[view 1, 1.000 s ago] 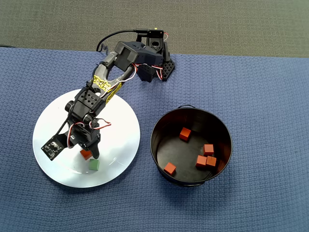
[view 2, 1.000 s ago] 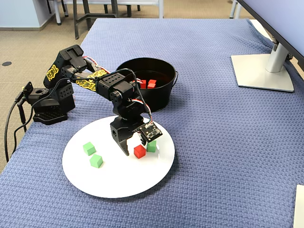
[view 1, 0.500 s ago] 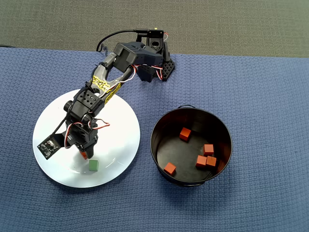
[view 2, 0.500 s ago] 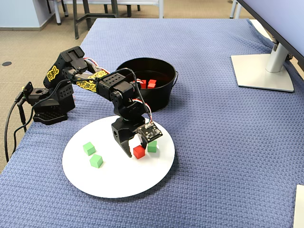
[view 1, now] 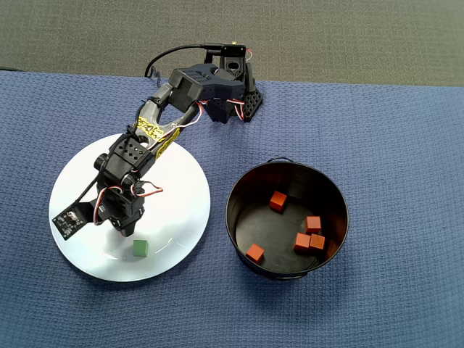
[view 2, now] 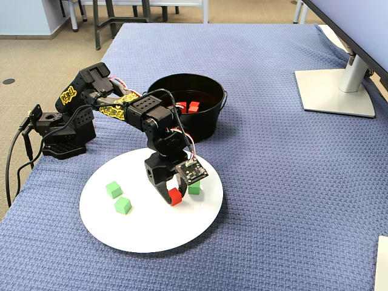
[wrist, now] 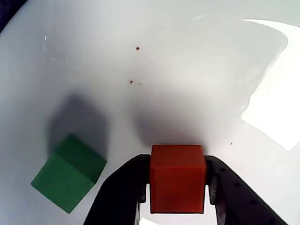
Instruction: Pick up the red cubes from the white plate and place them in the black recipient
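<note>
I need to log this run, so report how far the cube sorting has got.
Done: five red cubes lie in the black pot.
In hand: the gripper is closed on the sixth red cube, low over the white plate.
Left: carry it into the pot. Only green cubes will remain on the plate.

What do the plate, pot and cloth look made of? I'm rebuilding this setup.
White plate: glossy, likely ceramic or melamine; it shows bright glare in the wrist view. Black pot: probably metal, with a shiny inside and thin wire handle. Blue cloth: woven, waffle-textured fabric.
</note>
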You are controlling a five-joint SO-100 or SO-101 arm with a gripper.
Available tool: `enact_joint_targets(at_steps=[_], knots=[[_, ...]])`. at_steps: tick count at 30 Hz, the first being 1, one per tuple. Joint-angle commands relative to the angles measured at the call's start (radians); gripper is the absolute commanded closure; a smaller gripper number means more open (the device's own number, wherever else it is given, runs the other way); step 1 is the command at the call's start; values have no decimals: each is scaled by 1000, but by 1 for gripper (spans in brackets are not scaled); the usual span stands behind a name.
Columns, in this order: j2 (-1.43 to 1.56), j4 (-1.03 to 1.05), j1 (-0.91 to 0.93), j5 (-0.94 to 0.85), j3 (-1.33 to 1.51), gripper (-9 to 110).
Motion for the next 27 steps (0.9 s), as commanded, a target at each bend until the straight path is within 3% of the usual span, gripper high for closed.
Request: enact_joint_targets(at_steps=[1,14,22,27], knots=[[138,74,-8,67,-41,101],[742,173,-48,591,155,102],[983,155,-359,851,295,102],[1118,-3,-577,977,532,102]])
